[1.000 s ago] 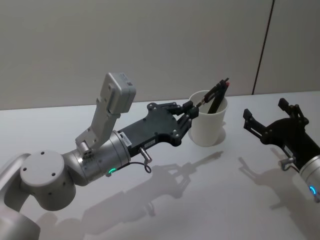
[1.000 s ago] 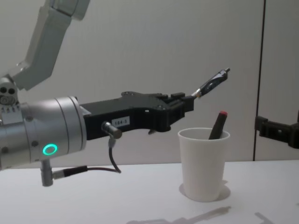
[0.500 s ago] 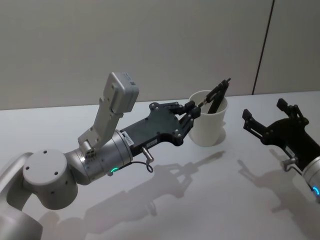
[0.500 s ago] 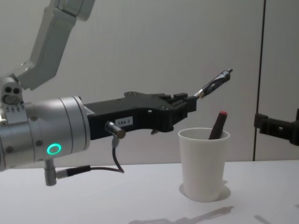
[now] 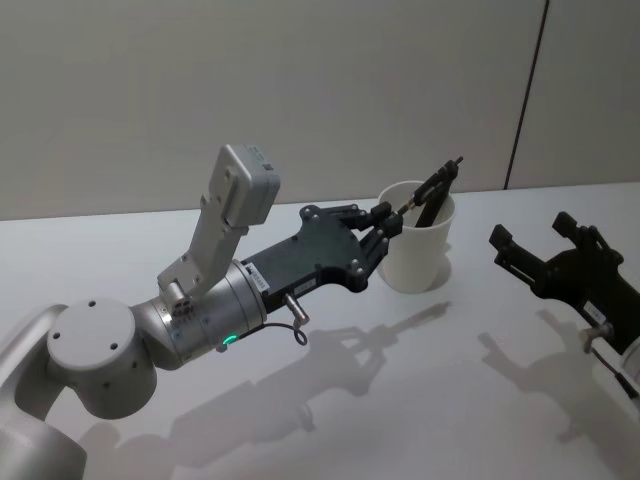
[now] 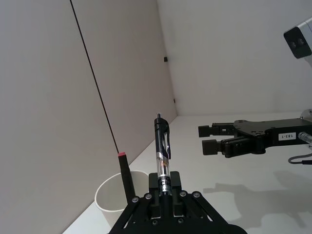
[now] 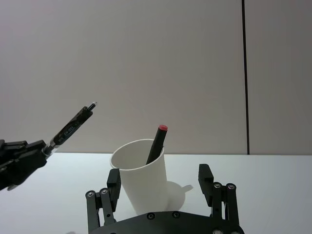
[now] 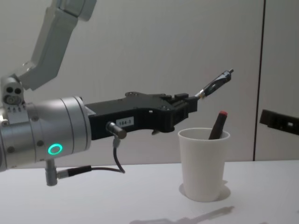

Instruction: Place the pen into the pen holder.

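While the pen holder, a plain white paper cup, stands upright on the pale worktop, the left gripper hangs in the air just beside the holder's rim, on the robot's left of it. Its fingers are clamped together on one end of the pen, a clear-barrelled pen with a black clip. The pen slants upward and away from the fingers. Its free end, the one with the clip, is raised above the holder's mouth, and no part of it touches the cup. From the chest camera the whole pen is seen higher than the rim, while from the head camera it crosses over the opening.

A second, dark pen with a red tip already stands inside the holder. It leans against the rim on the side away from the left gripper, with the red tip poking above the rim.

On the robot's right of the holder, well apart from it, the right gripper is held above the worktop at roughly rim height. Its fingers are spread wide with nothing between them, and they point toward the cup. From the right wrist camera, the holder is seen farther off, framed by the two open fingers.

Both arms cast soft shadows on the worktop in front of the holder, and a plain grey wall rises behind it.
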